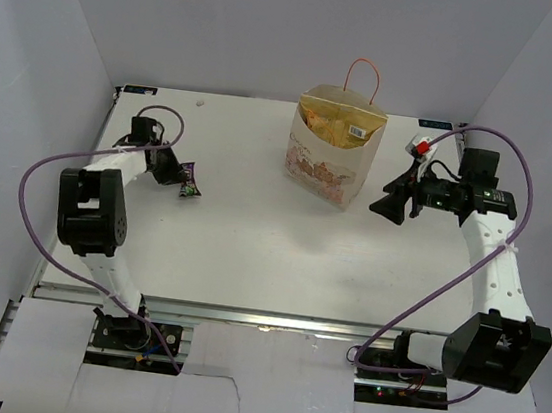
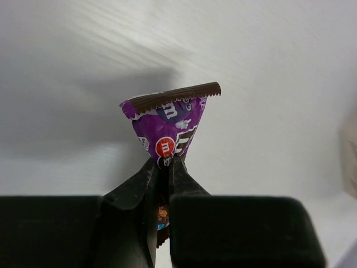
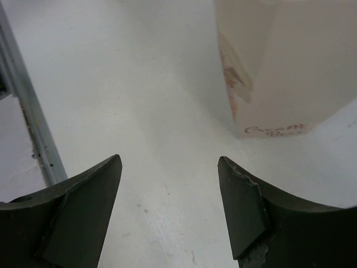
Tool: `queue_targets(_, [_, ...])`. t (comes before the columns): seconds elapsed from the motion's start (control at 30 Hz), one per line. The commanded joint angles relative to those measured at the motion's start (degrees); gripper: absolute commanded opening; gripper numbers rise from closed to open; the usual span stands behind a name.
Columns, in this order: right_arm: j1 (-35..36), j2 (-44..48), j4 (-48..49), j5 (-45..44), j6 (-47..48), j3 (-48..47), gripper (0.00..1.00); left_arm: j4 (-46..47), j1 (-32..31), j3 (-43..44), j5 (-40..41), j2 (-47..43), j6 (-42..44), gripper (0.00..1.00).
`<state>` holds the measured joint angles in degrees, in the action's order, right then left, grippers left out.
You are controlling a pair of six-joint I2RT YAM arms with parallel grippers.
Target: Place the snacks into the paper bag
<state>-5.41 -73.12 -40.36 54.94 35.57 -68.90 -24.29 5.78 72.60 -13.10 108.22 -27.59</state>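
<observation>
Pinching the purple packet (image 2: pixel 170 120) by its middle at the left of the desk (image 1: pixel 251 244), the left tool (image 2: pixel 167 162) should lift clear before swinging right over the paper bag (image 1: pixel 321 167), far centre; the right tool (image 3: pixel 169 161), wide and empty, sits beside it.

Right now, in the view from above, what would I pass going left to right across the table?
The left claw, the purple packet it pinches, the paper bag, then the right claw, standing open.
</observation>
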Motion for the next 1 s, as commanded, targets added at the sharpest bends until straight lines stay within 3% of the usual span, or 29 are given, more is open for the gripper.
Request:
queue_targets(0.0, [4.69,-0.27,-9.03,7.03,7.23,-1.94,0.75,11.76,-4.27,-7.69,-20.22,-11.26,-2.89,0.12])
queue_targets(0.1, [12.42,0.7,-6.42,3.0,3.21,1.04,0.74,19.87,-9.89,-13.78,-26.96,-17.49,-6.5,0.12])
queue_targets(0.23, [25.15,2.37,4.12,-8.41,-13.44,4.56,0.71,34.12,-22.26,-21.78,-29.79,-22.35,-15.27,0.11])
queue_targets(0.33, [29.22,2.46,14.76,-17.65,-25.51,6.32,0.74,39.92,-29.74,-24.78,-27.16,-23.84,-18.63,0.11])
queue_targets(0.37, [30.36,1.94,17.22,-20.8,-34.43,6.85,0.75,41.07,-31.43,-25.31,-25.93,-23.94,-20.64,0.11])
queue_targets(0.47, [31.16,0.01,23.82,-23.19,-46.5,7.99,0.79,43.89,-36.44,-25.32,-23.21,-23.76,-22.76,0.11])
queue_targets(0.77, [31.69,-1.23,28.4,-21.36,-56.66,12.39,0.77,45.12,-43.31,-25.14,-19.07,-24.38,-24.7,0.11])
queue_targets(0.9, [31.69,-0.97,29.37,-22.33,-57.81,13.36,0.71,45.12,-44.19,-24.7,-19.06,-24.55,-24.88,0.11])
queue_targets(0.97, [31.78,-0.97,30.25,-21.37,-57.72,13.71,0.57,45.21,-44.28,-24.52,-19.15,-24.9,-24.96,0.13])
